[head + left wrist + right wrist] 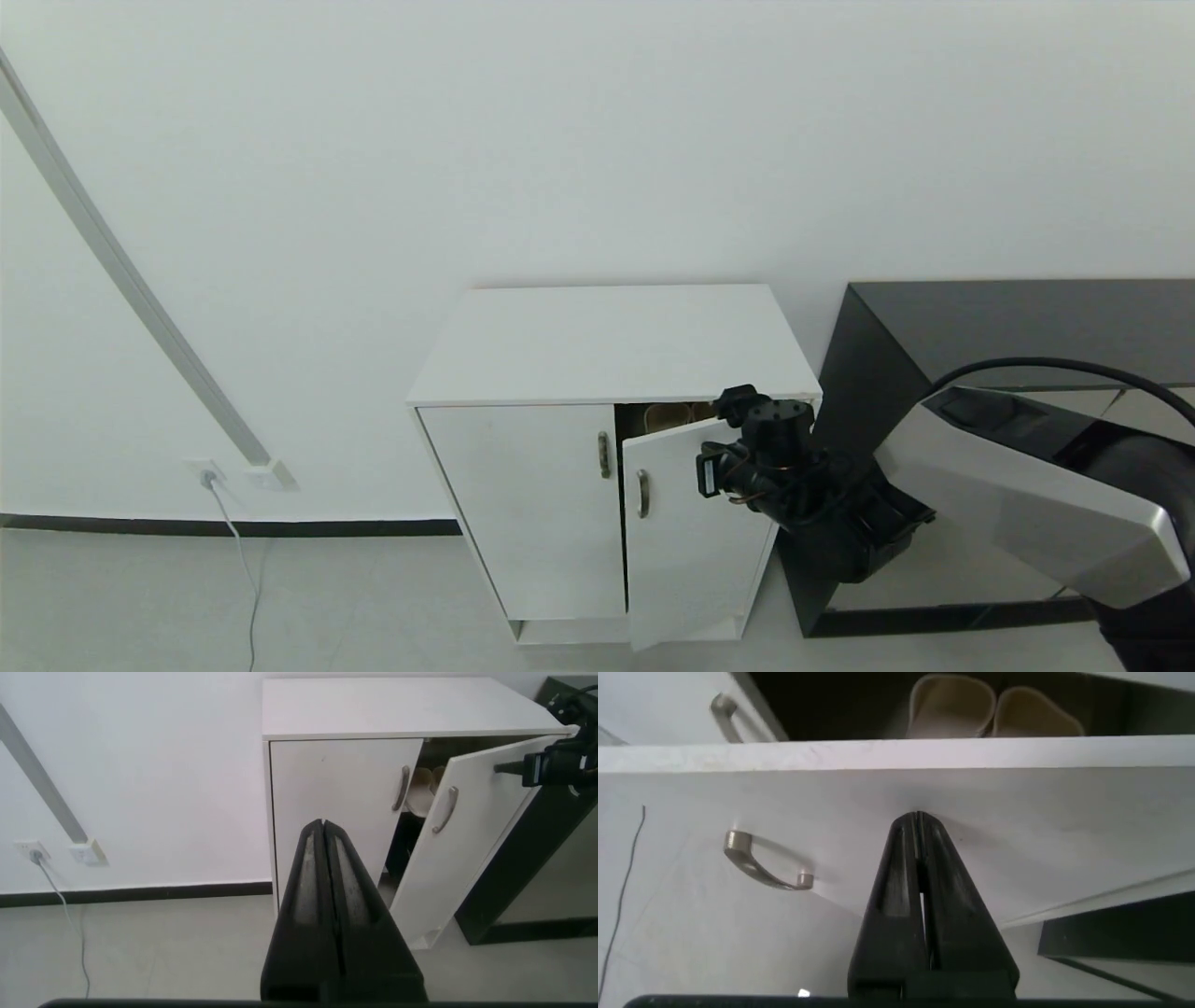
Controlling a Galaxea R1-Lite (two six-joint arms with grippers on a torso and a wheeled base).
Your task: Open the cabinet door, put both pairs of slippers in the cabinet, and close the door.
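The white cabinet [607, 341] stands against the wall with its left door shut. Its right door [691, 541] is ajar, swung out a little. Through the gap a beige pair of slippers [952, 705] stands on an inner shelf, also seen as the slippers [425, 789] from the left wrist. My right gripper [918, 819] is shut and empty, its tips against the outer face of the right door just under its top edge, beside the door handle [766, 859]. From farther off, that right gripper [505, 768] shows at the door. My left gripper [322, 826] is shut and empty, well back from the cabinet.
A black low cabinet [980, 317] stands right beside the white one. A wall socket with a hanging cable [210, 478] and a slanted wall duct [121, 271] are to the left. Bare floor [327, 607] lies in front and to the left.
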